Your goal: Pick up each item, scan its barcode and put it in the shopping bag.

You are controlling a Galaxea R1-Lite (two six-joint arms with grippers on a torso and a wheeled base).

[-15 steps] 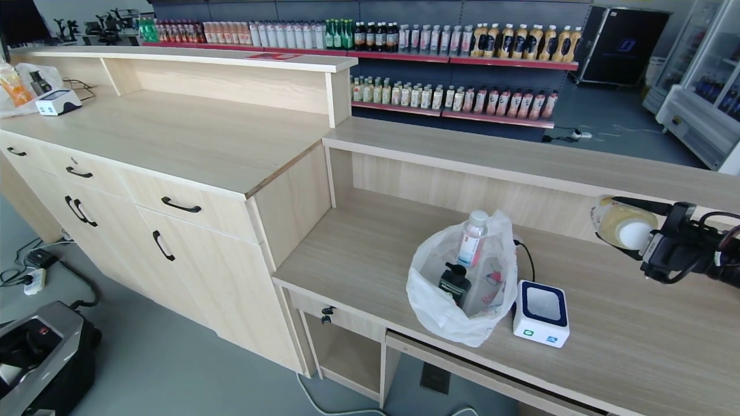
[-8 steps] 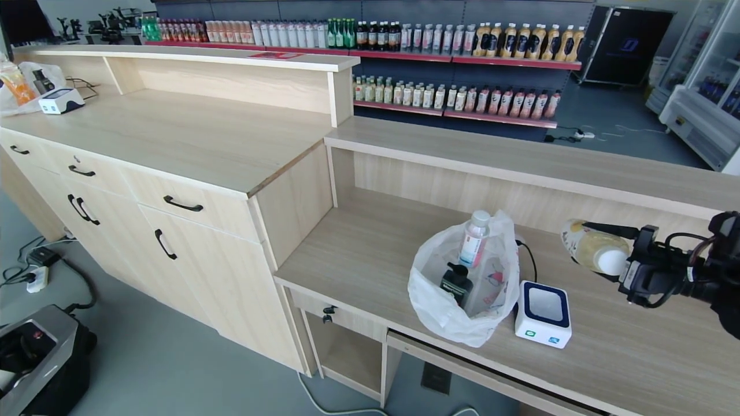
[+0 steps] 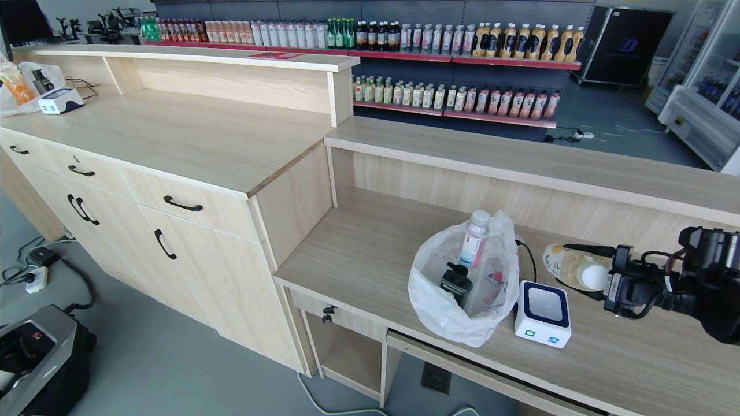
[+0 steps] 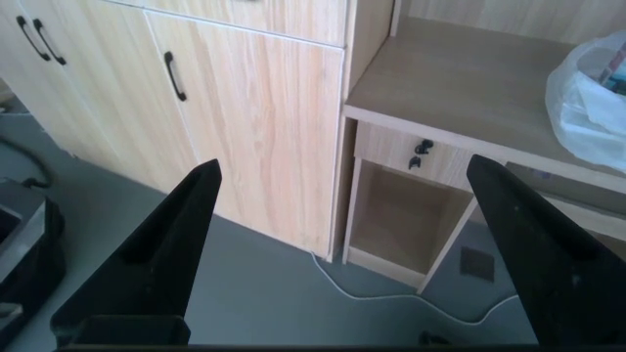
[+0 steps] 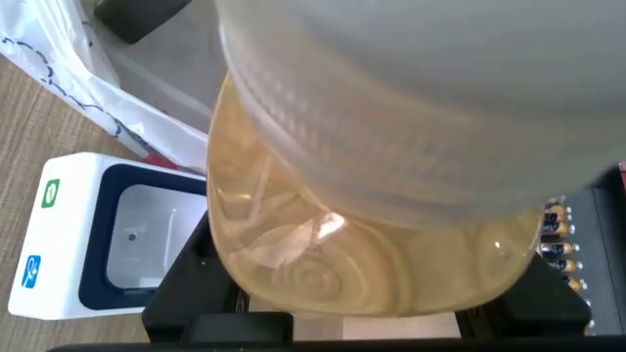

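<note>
Right hand (image 3: 569,264) is clamped on a yellow juice bottle (image 3: 559,261) lying sideways, cap toward the wrist, low over the counter (image 3: 370,254) near the white scanner (image 3: 542,313). The plastic bag (image 3: 439,300) touching the scanner holds a clear bottle (image 3: 473,238) and a dark pump bottle (image 3: 455,283). Left hand (image 4: 344,164) hangs spread wide off the counter's front, over the floor (image 4: 245,284).

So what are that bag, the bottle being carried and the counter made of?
The shopping bag looks like thin plastic film: translucent white, crinkled. The bottle seems clear glossy plastic, yellowish liquid showing through, white cap. The counter is pale wood-grain board, matt, probably laminate.
</note>
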